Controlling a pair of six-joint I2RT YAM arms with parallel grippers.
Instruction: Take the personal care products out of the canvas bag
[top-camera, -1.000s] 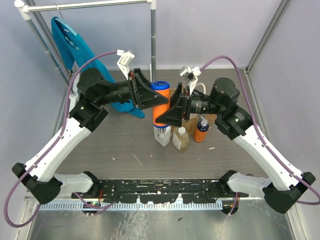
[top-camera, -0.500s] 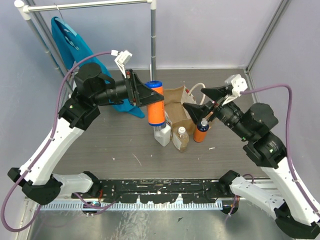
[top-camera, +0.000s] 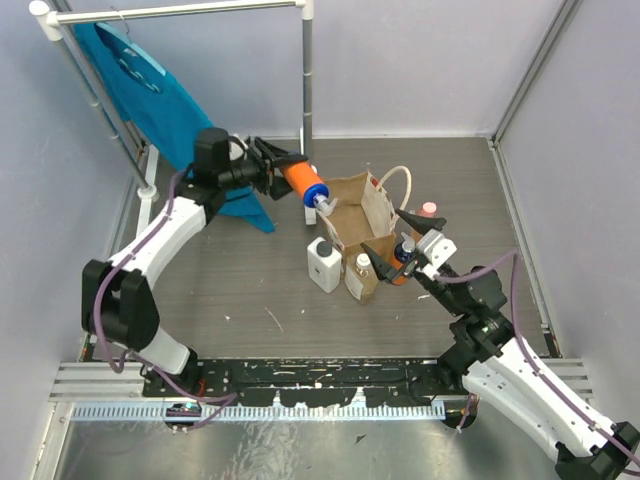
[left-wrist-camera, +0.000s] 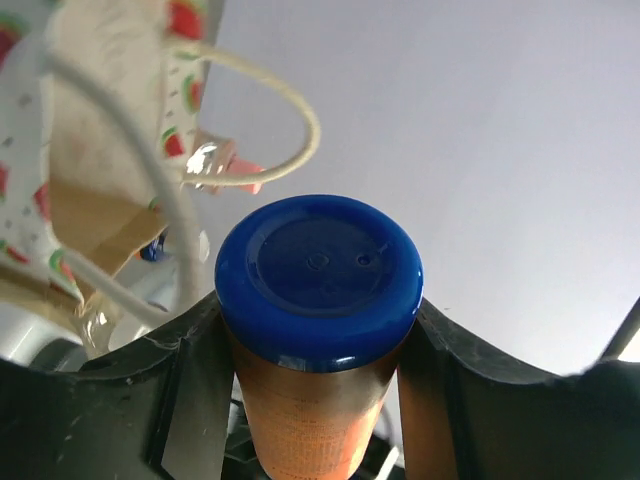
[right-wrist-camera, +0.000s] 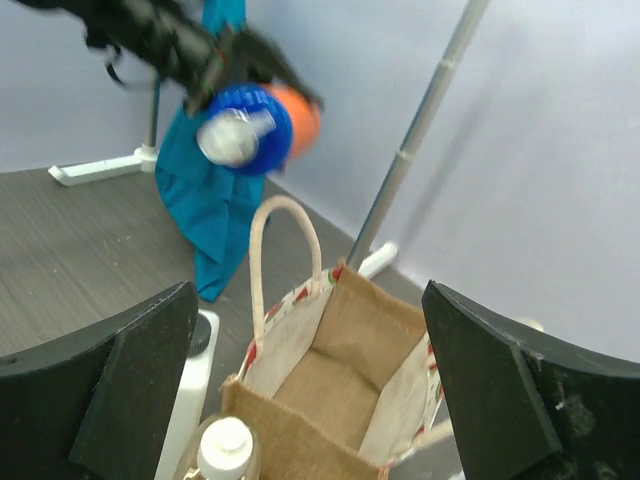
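Note:
My left gripper (top-camera: 284, 172) is shut on a large orange bottle with a blue cap (top-camera: 304, 183), held tilted in the air left of the canvas bag (top-camera: 355, 205). The left wrist view shows its blue base between my fingers (left-wrist-camera: 180, 385). The bag stands open, and in the right wrist view its inside (right-wrist-camera: 350, 385) looks empty. My right gripper (top-camera: 395, 237) is open, just right of the bag. In front of the bag stand a white bottle (top-camera: 322, 264), an amber bottle (top-camera: 362, 279) and a small orange bottle (top-camera: 400, 268). A pinkish bottle (top-camera: 428, 210) stands at the right.
A teal-blue garment (top-camera: 150, 95) hangs from a metal rack (top-camera: 307, 70) at the back left. The rack's upright pole stands just behind the bag. Grey walls close in the table at both sides and the back.
My left arm has carried the orange bottle back and to the left, tipping it sideways. My right arm has drawn back toward the near right, with its gripper open beside the bag.

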